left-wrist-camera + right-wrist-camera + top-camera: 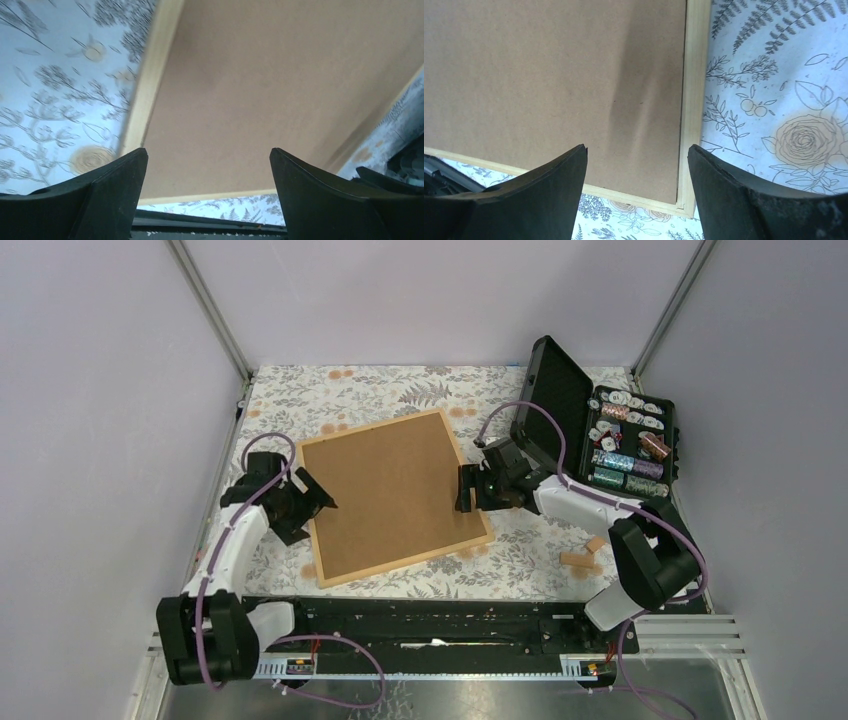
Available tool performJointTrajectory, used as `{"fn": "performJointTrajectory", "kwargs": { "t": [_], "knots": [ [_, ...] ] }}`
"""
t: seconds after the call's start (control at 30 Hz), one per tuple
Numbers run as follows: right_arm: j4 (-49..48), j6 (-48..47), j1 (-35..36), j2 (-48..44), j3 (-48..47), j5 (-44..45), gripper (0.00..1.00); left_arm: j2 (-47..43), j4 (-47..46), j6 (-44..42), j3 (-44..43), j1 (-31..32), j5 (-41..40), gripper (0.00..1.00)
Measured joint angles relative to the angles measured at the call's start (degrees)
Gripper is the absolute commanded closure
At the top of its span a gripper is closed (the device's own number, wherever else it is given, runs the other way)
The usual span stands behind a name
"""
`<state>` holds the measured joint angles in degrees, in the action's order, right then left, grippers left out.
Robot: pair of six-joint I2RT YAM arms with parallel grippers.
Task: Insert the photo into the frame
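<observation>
The light-wood frame (408, 561) lies flat in the middle of the table, filled by a plain brown backing board (393, 495). The photo is not in view. My left gripper (318, 498) is open and empty at the frame's left edge. In the left wrist view the gripper (207, 152) hovers over the board (270, 75), with the moulding (150, 75) to its left. My right gripper (462, 490) is open and empty at the frame's right edge. In the right wrist view the gripper (637, 147) is above the board (549, 65), near a corner of the moulding (696, 75).
An open black hard case (630, 435) holding several small round items stands at the back right, its lid (548, 405) upright beside the right arm. Small wooden blocks (583, 558) lie at the front right. A floral cloth (380, 390) covers the table.
</observation>
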<state>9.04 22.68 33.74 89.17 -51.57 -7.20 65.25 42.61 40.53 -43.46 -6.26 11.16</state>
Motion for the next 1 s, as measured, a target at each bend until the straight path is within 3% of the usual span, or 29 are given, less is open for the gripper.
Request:
{"fn": "performJointTrajectory", "kwargs": {
  "t": [0.23,0.33,0.47,0.73,0.87,1.0],
  "knots": [
    [0.39,-0.63,0.22,-1.31,1.01,-5.86,0.19,-2.32,2.73,3.61,2.54,4.31,-0.42,0.01],
    [0.37,0.09,1.90,-3.63,2.08,-7.39,0.20,2.73,2.47,1.49,-2.75,3.80,0.42,0.01],
    [-1.99,6.12,6.86,-7.30,4.26,-8.41,0.22,14.43,-5.55,-2.25,-16.59,3.41,2.71,0.01],
    [-16.52,22.73,12.94,-7.58,16.26,-10.97,0.23,37.73,-31.28,-5.01,-32.76,3.28,7.67,0.01],
    [-19.06,26.80,13.70,-7.72,19.71,-11.37,0.22,56.83,-36.87,-5.68,-48.96,3.54,11.26,0.01],
    [-20.52,29.64,13.79,-9.81,23.32,-10.49,0.20,65.16,-35.15,-7.37,-56.87,4.13,11.82,0.01]
  ]
}}
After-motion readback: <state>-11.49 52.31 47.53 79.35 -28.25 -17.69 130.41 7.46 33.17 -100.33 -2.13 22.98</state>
